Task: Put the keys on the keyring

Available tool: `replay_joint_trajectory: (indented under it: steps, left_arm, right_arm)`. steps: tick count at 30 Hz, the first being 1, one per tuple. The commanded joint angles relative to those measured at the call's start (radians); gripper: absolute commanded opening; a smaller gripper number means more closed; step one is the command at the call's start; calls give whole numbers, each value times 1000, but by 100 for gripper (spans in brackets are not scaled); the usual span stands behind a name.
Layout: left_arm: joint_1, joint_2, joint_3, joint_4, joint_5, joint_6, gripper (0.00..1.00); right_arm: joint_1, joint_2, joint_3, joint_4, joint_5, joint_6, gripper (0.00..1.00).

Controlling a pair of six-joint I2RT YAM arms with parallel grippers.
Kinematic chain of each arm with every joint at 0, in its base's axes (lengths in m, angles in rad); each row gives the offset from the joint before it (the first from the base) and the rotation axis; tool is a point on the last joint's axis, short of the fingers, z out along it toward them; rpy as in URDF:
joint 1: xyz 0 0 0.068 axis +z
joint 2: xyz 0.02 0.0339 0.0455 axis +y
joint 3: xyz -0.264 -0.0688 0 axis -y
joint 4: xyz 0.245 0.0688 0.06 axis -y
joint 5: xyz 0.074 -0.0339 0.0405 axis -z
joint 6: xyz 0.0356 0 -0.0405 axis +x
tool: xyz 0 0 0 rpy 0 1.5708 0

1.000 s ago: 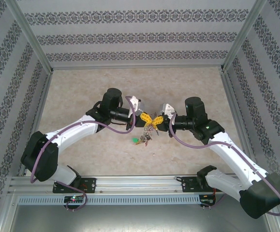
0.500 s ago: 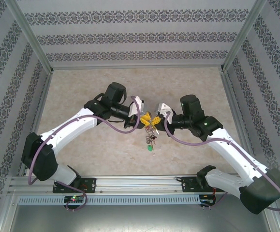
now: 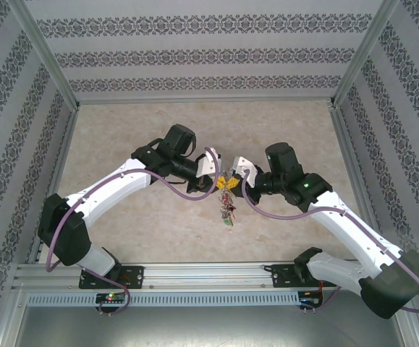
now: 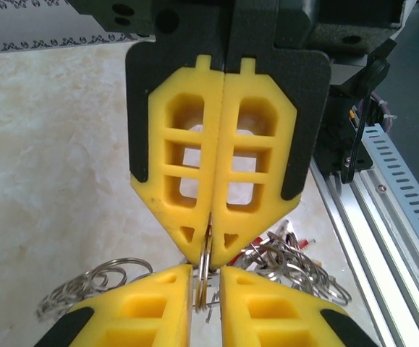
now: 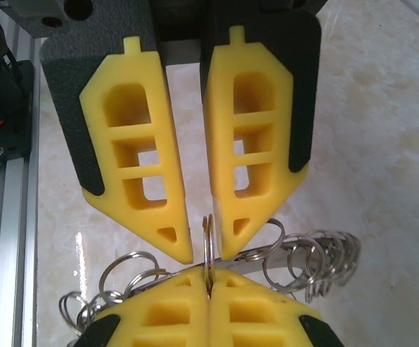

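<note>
One keyring [image 5: 209, 235] between facing tools, right tool [image 5: 209, 282] clamped on its ring, left tool [image 4: 205, 278] apart, straddling it.

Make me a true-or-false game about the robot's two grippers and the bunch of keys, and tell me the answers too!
1. The left gripper and right gripper meet tip to tip above the table. True.
2. The gripper fingers are blue. False: they are yellow.
3. The keyring lies far from both grippers. False: it is caught between their tips, keys dangling below.
4. The right gripper is shut on the keyring. True.
5. The left gripper is shut tight too. False: its fingers stand slightly apart, with the keyring in the gap.
</note>
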Motion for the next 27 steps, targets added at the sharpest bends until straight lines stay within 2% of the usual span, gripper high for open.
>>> replay_joint_trajectory:
  steps: [1, 3, 7, 11, 15, 18, 22, 27]
  left_arm:
    - [-15, 8, 30, -33, 13, 25, 17]
    - [-17, 8, 26, -21, 20, 17, 15]
    - [-19, 9, 21, -18, 12, 15, 0]
    - [-16, -5, -1, 32, 29, -15, 0]
    - [7, -55, -86, 235, 118, -134, 0]
    - [24, -79, -141, 393, 213, -239, 0]
    - [29, -81, -200, 583, 301, -360, 0]
    - [29, -73, -228, 659, 319, -409, 0]
  right_arm:
    - [10, 2, 49, 10, -2, -19, 0]
    - [11, 2, 52, 9, -2, -18, 0]
    - [11, -3, 52, 14, -2, -12, 0]
    - [10, -19, 36, 14, 7, -13, 7]
    - [-13, -45, -48, 56, -21, -37, 23]
    - [-45, -39, -75, 72, -29, -21, 24]
    - [-71, -37, -80, 116, -140, 19, 22]
    - [-79, -52, -88, 160, -170, 46, 21]
